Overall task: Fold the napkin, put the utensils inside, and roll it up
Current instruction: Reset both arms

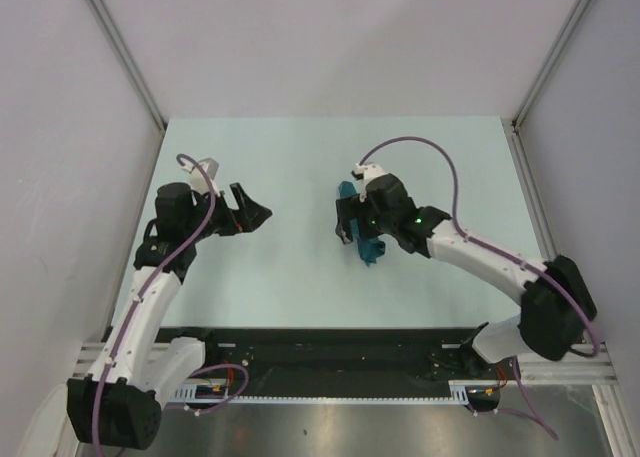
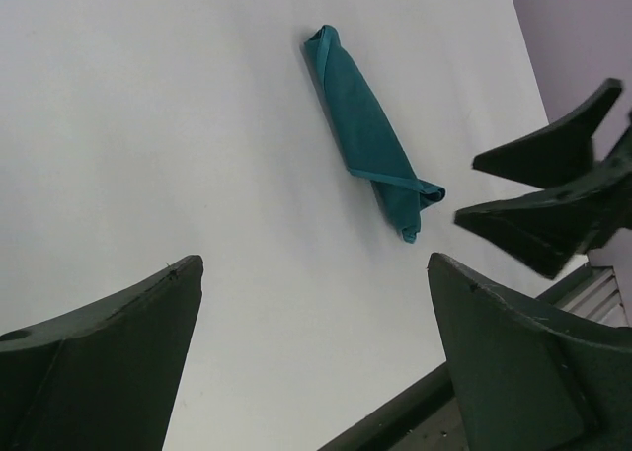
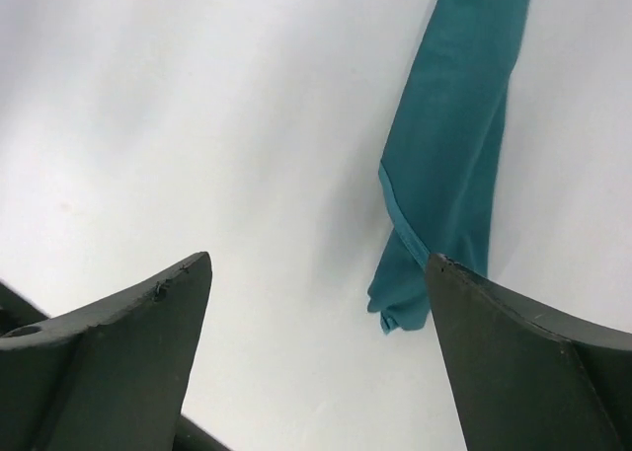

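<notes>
A: Mid-table, under my right gripper: the napkin, rolled. Fingers wide, empty; left gripper likewise.
B: Handling?
A: Soft, light, unrolls easily, I judge. Pinch across the middle.

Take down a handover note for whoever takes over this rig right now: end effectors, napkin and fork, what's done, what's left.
Left end effector: open, empty, off to the left, apart from the napkin.
Right end effector: open, empty, over the napkin, not gripping it.
Napkin: rolled up, lying on the table.
Fork: not visible in any view; I cannot tell whether it is inside the roll.
Done: folding and rolling look finished.
Left: confirm the fork is inside, then probably move both arms clear.
</notes>
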